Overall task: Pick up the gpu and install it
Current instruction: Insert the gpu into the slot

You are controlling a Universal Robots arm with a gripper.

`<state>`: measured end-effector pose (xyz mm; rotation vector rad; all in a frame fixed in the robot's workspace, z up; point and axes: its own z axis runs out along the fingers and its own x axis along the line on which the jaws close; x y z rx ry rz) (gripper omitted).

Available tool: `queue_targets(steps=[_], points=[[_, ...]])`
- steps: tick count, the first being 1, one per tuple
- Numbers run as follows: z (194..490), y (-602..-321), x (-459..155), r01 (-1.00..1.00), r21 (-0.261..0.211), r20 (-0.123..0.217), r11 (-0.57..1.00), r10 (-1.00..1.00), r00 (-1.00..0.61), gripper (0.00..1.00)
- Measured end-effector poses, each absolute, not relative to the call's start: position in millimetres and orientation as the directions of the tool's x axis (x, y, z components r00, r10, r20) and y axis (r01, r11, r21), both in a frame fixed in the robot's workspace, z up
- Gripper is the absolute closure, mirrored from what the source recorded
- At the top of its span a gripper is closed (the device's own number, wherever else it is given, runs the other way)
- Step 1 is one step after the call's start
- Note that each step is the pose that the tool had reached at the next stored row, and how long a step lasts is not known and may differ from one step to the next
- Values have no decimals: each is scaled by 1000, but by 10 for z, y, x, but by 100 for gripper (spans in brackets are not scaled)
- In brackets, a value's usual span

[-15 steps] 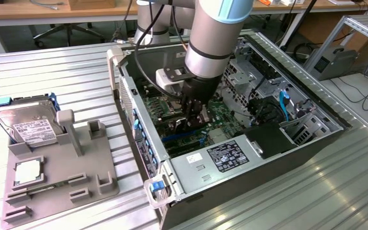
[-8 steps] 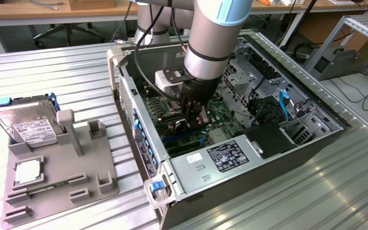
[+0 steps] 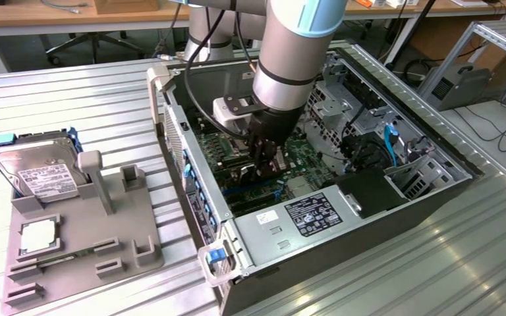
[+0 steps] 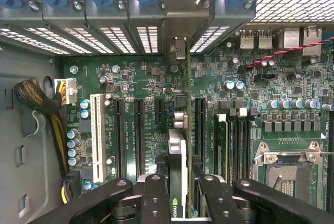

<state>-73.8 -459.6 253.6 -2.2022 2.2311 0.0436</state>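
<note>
My gripper [image 3: 266,163] is down inside the open computer case [image 3: 450,155], over the green motherboard [image 3: 302,178]. It is opening around the gpu [image 4: 177,148], a thin dark card that the wrist view shows edge-on between the two black fingers [image 4: 155,195]. The card runs along the black expansion slots [image 4: 140,130], and its silver bracket end [image 4: 180,49] points at the vented rear wall of the case. In the exterior view the gpu [image 3: 251,174] shows as a dark sliver under the fingers. I cannot tell whether the card sits in a slot.
On the exterior view's left, a grey fixture tray [image 3: 86,253] holds a silver hard drive [image 3: 40,172] with blue rails and a small square CPU chip [image 3: 37,236]. A labelled power supply [image 3: 310,214] fills the case's near end. A CPU socket [image 4: 287,169] and white slot [image 4: 96,135] flank the card.
</note>
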Motion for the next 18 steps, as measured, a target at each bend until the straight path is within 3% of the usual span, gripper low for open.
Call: queue_targets(steps=[18], points=[[2540,-4596,-737,-1000,15,-24,13,-1000,-13,73]])
